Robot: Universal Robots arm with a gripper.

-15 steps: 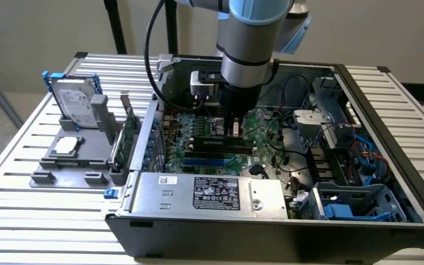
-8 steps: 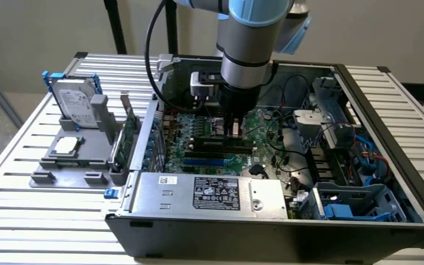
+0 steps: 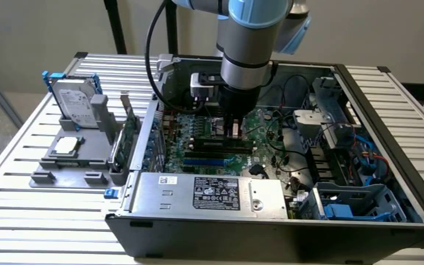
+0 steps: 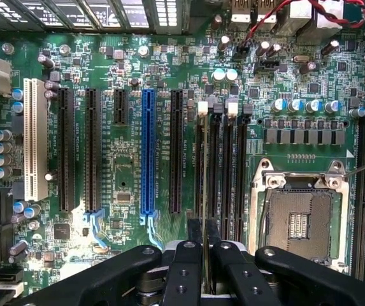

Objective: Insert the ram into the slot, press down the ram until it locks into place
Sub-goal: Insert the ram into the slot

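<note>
Ram (image 4: 205,166) edge-on, pinched between the gripper (image 4: 204,224) fingers, standing along a black slot (image 4: 199,172) near the motherboard (image 4: 131,76) middle, beside the CPU socket (image 4: 299,220); can't tell if seated.

The motherboard (image 4: 118,191) has that glossy green lacquered look, smooth, with tiny shiny solder spots. On it, the memory slots (image 4: 241,172) are matt black plastic, the blue slot (image 4: 148,153) is a slicker plastic, and the socket frame (image 4: 297,185) is bright bare metal. The gripper (image 4: 204,233) over the motherboard looks matt black and smooth. Around the motherboard the case (image 3: 271,243) is dull dark painted metal, and the table (image 3: 20,221) under it is ribbed pale metal with a soft sheen.
</note>
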